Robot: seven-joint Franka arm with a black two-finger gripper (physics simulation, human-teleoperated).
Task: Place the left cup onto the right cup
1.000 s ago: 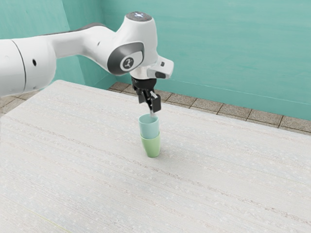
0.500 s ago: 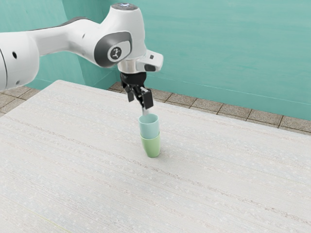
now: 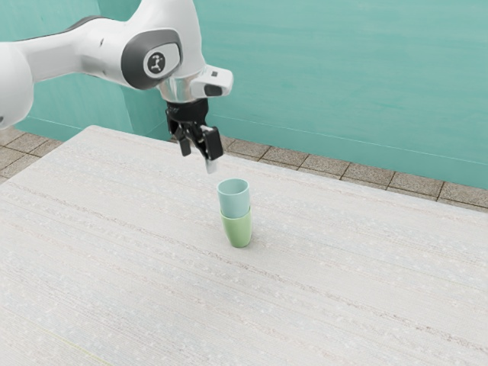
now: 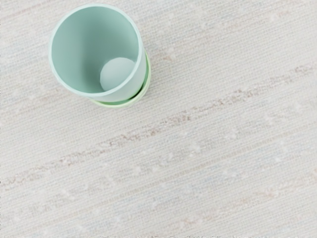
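Since 1 s ago, the gripper has risen and drawn back toward the exterior view's left, clear of both cups. Its jaws are spread and hold nothing. The light blue cup stands upright, nested in the green cup, on the pale table.

Standing alone mid-table: blue cup nested upright in green cup, one stack, mouth facing up. Open tabletop on every side of it, widest toward the exterior view's right and toward the near edge. Free air straight above the blue rim. Up and to the exterior view's left of the stack, gripper, fingers spread, apart from the cups. Behind the table, wall, well apart from the stack
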